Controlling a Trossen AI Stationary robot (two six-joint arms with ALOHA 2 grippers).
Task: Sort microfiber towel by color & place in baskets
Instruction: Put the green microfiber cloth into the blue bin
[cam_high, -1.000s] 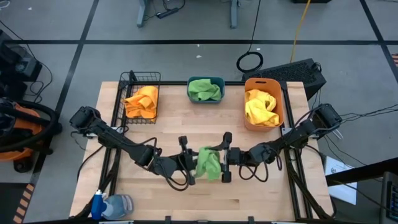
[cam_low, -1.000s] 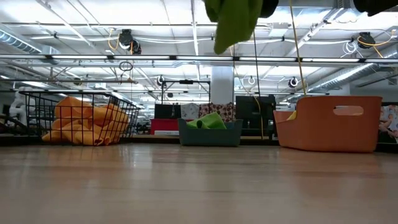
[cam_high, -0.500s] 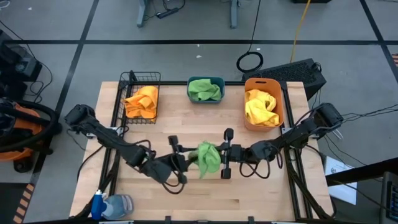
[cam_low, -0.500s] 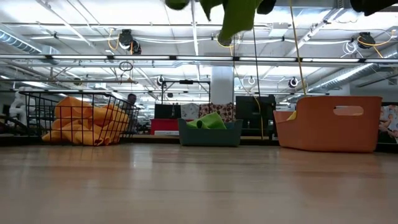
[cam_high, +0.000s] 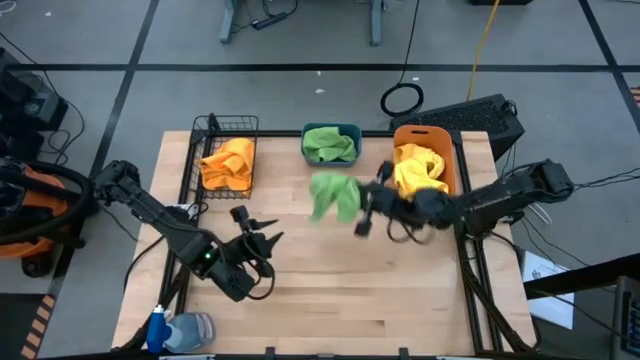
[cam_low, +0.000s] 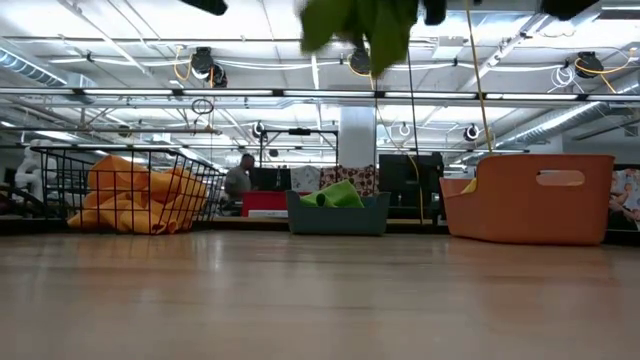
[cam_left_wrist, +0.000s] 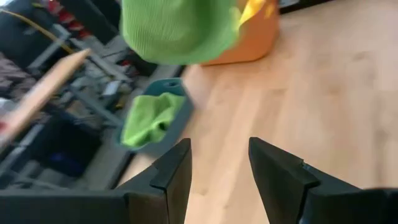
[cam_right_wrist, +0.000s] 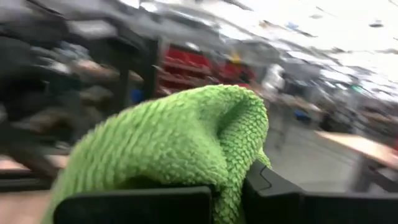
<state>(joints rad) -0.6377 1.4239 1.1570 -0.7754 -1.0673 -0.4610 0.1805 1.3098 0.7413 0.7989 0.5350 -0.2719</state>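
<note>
Right gripper (cam_high: 362, 210) was clamped on a green towel (cam_high: 334, 195), held above the table just short of the teal tub (cam_high: 331, 144).

The tub lay just beyond the towel and held green cloth; the wire basket (cam_high: 228, 160) held orange, the orange bin (cam_high: 425, 165) yellow. Left gripper (cam_high: 262, 240) hung apart, empty, well back.

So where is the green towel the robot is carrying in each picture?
High view: green towel at middle, just below the teal tub.
Low view: hanging at top centre, above the tub.
Left wrist view: top, blurred.
Right wrist view: fills the middle.
Shared landmark: the teal tub.
</note>
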